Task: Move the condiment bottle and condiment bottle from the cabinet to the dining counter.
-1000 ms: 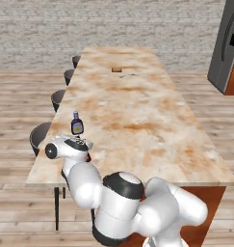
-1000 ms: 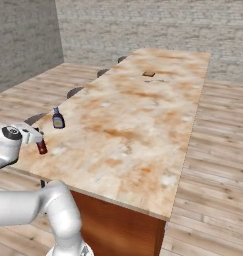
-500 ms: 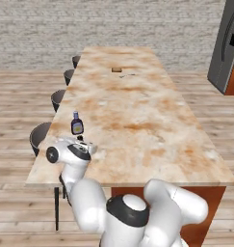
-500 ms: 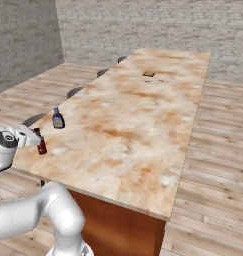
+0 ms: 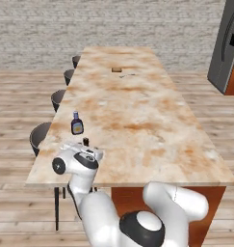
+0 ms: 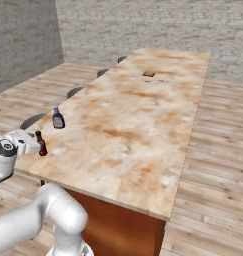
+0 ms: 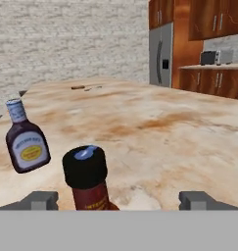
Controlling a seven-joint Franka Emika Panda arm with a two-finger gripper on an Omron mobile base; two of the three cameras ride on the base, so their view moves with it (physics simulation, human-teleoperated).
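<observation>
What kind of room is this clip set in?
A rendered kitchen with a dining area, most likely: a long marble-look dining counter with stools along one side, a steel fridge, and wooden cabinets.

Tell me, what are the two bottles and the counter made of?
The counter looks like polished stone, maybe marble: mottled tan and white, faintly glossy. The sauce bottle seems clear plastic or glass holding dark sauce, with a paper-like label. The red bottle has a matte black cap, likely plastic; its body material is unclear.
</observation>
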